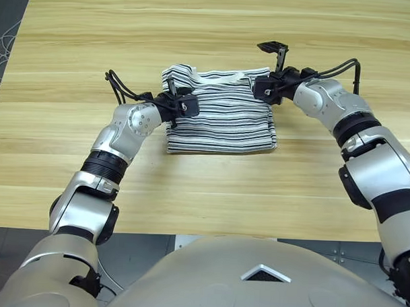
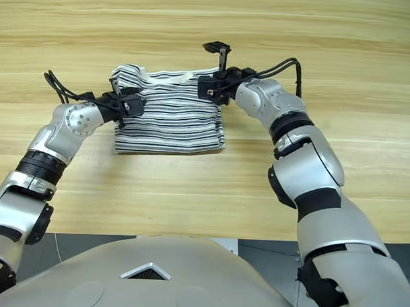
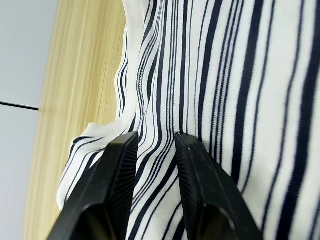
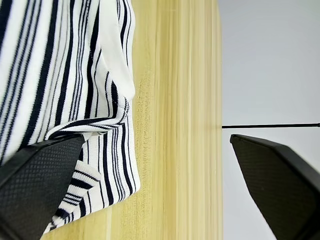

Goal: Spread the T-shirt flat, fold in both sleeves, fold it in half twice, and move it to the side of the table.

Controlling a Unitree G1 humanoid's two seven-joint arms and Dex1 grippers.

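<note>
A grey floor [image 1: 9, 12] is seen beyond the left edge and below the near edge of the counter [image 1: 204, 180], a broad top of pale wood grain laid in long boards from side to side.

The T-shirt [image 1: 223, 124], white with dark stripes, is found about the middle of the counter, well apart from every edge. It is gathered into a compact, roughly square packet, several layers thick along its near side, with the white collar band shown along the side toward the far edge. No sleeve is left sticking out, so the sleeve folds and a first halving are judged to be done, and the second halving is taken to be the step in hand.

The far left corner of the packet is held by the left gripper [image 3: 156, 145], whose jaws are closed on a pinch of striped cloth. At the far right corner the right gripper [image 4: 157, 140] is set with its jaws spread wide: one finger [image 4: 40, 185] is laid against the cloth there, while the other [image 4: 280, 180] is held up in the air above the counter, and nothing is gripped.

For the next move, the right jaws would probably need to be closed on that corner, matching the left. Both corners could then be raised together and carried over toward the near edge, with the layers kept aligned, before the packet is moved toward a side edge.
</note>
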